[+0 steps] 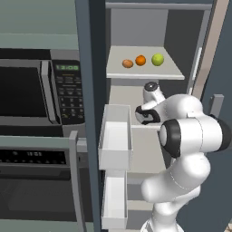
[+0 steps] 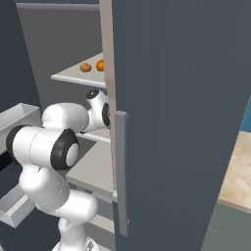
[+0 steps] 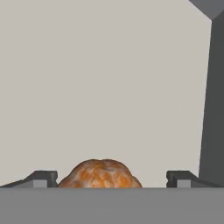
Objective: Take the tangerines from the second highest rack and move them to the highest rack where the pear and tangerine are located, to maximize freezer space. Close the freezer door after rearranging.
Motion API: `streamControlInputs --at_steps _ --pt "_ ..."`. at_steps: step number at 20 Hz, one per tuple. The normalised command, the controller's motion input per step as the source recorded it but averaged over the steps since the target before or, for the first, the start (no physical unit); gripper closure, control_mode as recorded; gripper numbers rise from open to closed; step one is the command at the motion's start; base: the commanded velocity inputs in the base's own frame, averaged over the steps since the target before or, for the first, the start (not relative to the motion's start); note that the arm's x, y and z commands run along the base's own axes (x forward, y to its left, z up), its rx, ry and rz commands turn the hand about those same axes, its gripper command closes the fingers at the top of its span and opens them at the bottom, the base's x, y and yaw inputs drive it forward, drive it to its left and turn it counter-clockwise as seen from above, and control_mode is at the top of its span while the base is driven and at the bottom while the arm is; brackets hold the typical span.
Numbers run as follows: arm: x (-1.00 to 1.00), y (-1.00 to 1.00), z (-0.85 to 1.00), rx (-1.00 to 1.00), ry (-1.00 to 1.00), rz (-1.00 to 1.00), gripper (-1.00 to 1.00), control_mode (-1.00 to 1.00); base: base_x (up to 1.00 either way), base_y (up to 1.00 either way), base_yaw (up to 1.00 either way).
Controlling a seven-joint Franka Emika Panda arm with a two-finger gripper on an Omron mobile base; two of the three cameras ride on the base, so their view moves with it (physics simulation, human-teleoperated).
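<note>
A small green-lit display [image 1: 66, 67] is seen at the top of the microwave's control panel [image 1: 68, 93], but its digits are too blurred to be read. Rows of keypad buttons [image 1: 71, 99] beneath it carry marks too small to make out. The oven's display below the microwave also shows lit digits.

The white arm [image 2: 54, 147] rises at lower left and reaches into the freezer [image 2: 59, 44]. On the highest rack [image 2: 73, 76] sit two tangerines [image 2: 86, 67], the second [image 2: 100, 65] partly hidden behind the dark blue-grey door [image 2: 176, 112]. A white bin [image 2: 17, 115] shows at the left edge.
</note>
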Motion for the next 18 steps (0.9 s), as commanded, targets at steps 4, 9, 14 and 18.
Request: streamControlInputs --at_steps 4,9,14,18 --pt "-0.12 0.0 -0.51 0.0 0.0 -0.13 -1.0 -1.0 0.0 0.0 0.0" --pt "-0.03 0.0 -0.45 0.0 0.02 -0.26 1.0 -1.0 0.0 0.0 0.0" --pt "-0.21 0.0 -0.33 0.0 0.0 -0.15 1.0 -1.0 0.0 0.0 0.0" --pt "-0.67 0.0 -0.11 0.03 -0.11 -0.01 1.0 -1.0 0.0 0.0 0.0"
